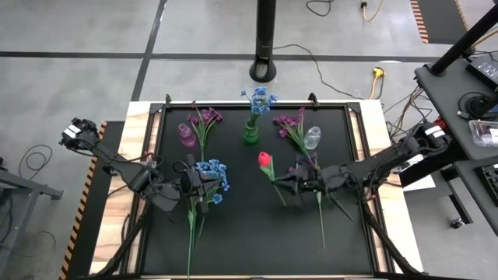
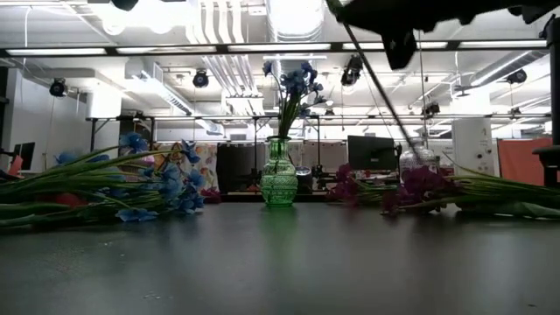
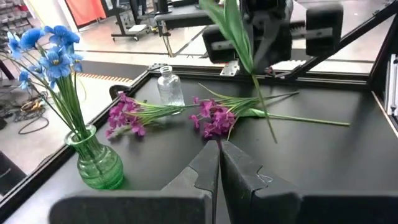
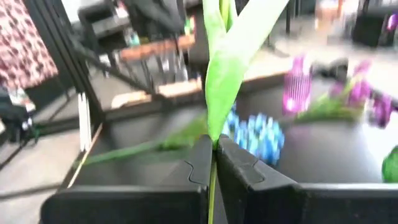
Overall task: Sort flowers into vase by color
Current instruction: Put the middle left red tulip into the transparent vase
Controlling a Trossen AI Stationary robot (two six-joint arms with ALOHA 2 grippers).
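My right gripper (image 1: 280, 177) is above the middle of the table, shut on a red-budded flower (image 1: 265, 161). My left gripper (image 1: 204, 187) hangs shut and empty (image 3: 217, 163) above a blue spray (image 1: 213, 173), which lies flat on the mat with its stem toward the near edge. A green vase (image 1: 250, 132) stands at the far middle and has blue blooms (image 1: 259, 97) stuck in it. One purple spray (image 1: 205, 117) lies by the purple vase (image 1: 187, 134). Another (image 1: 290, 123) lies by the clear vase (image 1: 312, 138). My right gripper pinches the red flower's green stem (image 4: 213, 144) between its two fingers, where a long leaf (image 4: 233, 56) branches off. The fingers come about level from the table's right, across the stem. The flower is tilted, with the stem's lower part (image 3: 264, 106) slanting down below the fingers.
The black mat (image 1: 249, 233) sits in a raised frame on a wooden table. Long green stems (image 1: 320, 218) lie near the right arm. A black post (image 1: 266, 39) stands beyond the far edge. A desk with gear (image 1: 475, 85) is to the right.
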